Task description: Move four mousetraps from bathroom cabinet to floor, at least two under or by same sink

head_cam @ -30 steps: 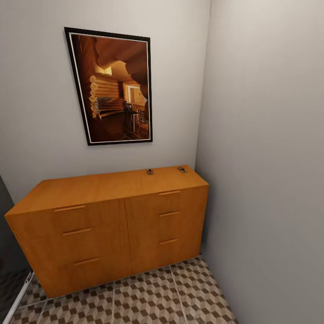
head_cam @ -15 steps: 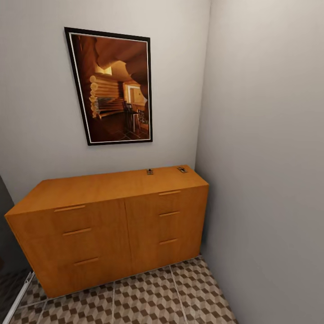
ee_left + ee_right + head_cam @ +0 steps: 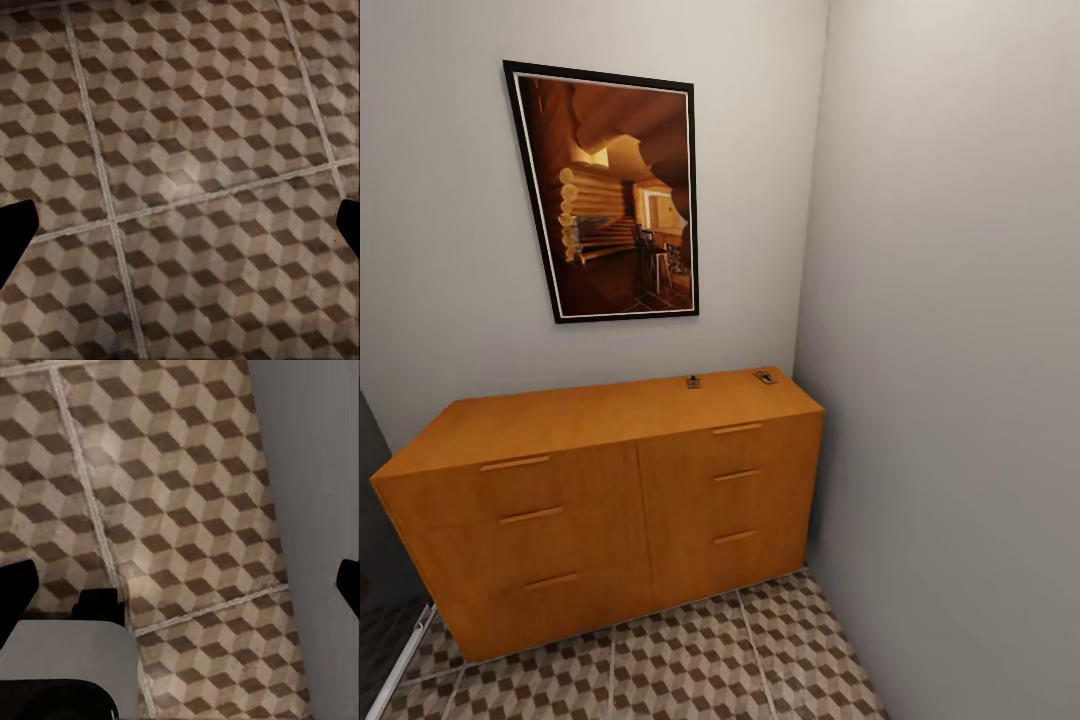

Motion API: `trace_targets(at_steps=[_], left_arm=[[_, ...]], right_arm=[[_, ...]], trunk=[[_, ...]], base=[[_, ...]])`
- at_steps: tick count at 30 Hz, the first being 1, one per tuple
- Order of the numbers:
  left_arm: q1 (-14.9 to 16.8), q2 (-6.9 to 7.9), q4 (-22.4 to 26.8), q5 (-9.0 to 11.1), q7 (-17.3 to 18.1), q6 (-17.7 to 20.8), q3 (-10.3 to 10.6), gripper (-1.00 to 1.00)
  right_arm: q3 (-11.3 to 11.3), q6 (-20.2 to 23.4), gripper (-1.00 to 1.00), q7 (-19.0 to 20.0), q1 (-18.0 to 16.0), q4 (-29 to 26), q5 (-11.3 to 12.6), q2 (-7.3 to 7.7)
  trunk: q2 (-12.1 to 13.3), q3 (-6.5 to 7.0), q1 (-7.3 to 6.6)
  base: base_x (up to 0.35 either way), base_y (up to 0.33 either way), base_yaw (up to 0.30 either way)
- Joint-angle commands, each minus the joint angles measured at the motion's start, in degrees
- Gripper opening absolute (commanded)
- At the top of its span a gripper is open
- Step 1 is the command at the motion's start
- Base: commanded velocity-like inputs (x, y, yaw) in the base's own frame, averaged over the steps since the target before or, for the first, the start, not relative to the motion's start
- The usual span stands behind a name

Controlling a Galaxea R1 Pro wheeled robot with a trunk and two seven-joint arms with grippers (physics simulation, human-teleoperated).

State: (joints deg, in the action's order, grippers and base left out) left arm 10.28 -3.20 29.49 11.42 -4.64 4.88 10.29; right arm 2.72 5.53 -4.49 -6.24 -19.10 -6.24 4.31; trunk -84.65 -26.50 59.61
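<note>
Traps wait on the cabinet top

Traps, two in sight, lie flat on the cabinet (image 3: pixel 610 410) near its back edge: one (image 3: pixel 693 381) mid-right, the other (image 3: pixel 765 376) by the right corner, well apart. They look light, stiff and thin, so a pinch across the short sides seems best; a sprung bar could snap. Left gripper (image 3: pixel 180 225) and right gripper (image 3: pixel 180 581) hang spread wide and empty over the floor (image 3: pixel 690 660). Side wall (image 3: pixel 960 400) crowds the corner trap; a picture (image 3: pixel 605 190) hangs above
</note>
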Motion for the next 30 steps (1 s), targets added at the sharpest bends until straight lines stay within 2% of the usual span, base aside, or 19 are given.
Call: trace_targets(at_steps=[1,2,3,7,11,13,15,16,20,24,27,30], left_arm=[[0.0,0.04,3.7,-0.1,-0.4,2.7,0.4,1.00],[0.0,0.04,3.7,-0.1,-0.4,2.7,0.4,1.00],[0.0,0.02,7.3,-0.7,-0.4,5.1,0.4,1.00],[0.0,-0.11,23.3,-2.9,-0.2,15.9,0.5,1.00],[0.0,-0.51,39.6,-4.0,-0.1,27.5,0.9,1.00],[0.1,-0.99,46.5,-4.3,-0.1,32.6,1.5,1.00],[0.2,-1.71,51.0,-4.6,-0.1,36.8,2.3,1.00],[0.4,-2.44,53.8,-4.7,-0.1,39.7,3.1,1.00],[0.5,-3.40,56.7,-5.1,-0.1,43.0,4.8,1.00],[1.3,-4.03,57.9,-5.4,-0.1,44.4,5.8,1.00],[3.9,-4.67,58.3,-5.6,-0.1,45.4,6.2,1.00],[8.0,-5.30,58.5,-5.6,-0.1,47.3,6.5,1.00]], right_arm=[[0.4,2.8,1.00,0.0,0.0,-3.1,-0.6,-0.03],[0.5,5.2,1.00,0.0,0.0,-6.2,-0.5,-0.04],[0.5,5.2,1.00,0.0,0.0,-6.2,-0.5,-0.04],[0.8,15.9,1.00,0.0,0.0,-20.0,-0.4,-0.05],[1.0,26.6,1.00,0.1,0.0,-34.2,-0.2,-0.05],[1.1,31.5,1.00,0.0,0.0,-40.9,-0.1,-0.07],[1.2,35.8,1.00,0.0,0.0,-46.8,-0.1,-0.08],[1.6,39.4,1.00,0.0,0.0,-52.0,0.0,-0.06],[2.6,44.7,1.00,0.0,0.1,-59.6,-0.1,-0.07],[3.4,48.7,1.00,0.0,0.1,-63.4,-0.3,-0.08],[3.7,51.8,1.00,0.0,-1.1,-64.7,-0.4,-0.05],[3.9,54.5,1.00,-0.1,-4.0,-65.4,-0.5,-0.08]], trunk=[[0.0,-0.08,0.00],[0.0,-0.08,0.00],[0.0,-0.08,0.00],[0.0,-0.08,0.00],[0.0,-0.08,0.00],[0.0,-0.08,0.00],[0.0,-0.08,0.00],[0.0,-0.08,0.00],[0.0,-0.08,0.00],[0.0,-0.08,0.00],[0.0,-0.08,0.00],[0.0,-0.08,0.00]], base=[[0.000,0.000,0.000],[0.000,0.000,0.000],[0.000,0.000,0.000],[0.000,0.000,0.000],[0.000,0.000,0.000],[0.000,0.000,0.000],[0.000,0.000,0.000],[0.000,0.000,0.000],[0.000,0.000,0.000],[0.000,0.000,0.000],[0.000,0.000,0.000],[0.000,0.000,0.000]])
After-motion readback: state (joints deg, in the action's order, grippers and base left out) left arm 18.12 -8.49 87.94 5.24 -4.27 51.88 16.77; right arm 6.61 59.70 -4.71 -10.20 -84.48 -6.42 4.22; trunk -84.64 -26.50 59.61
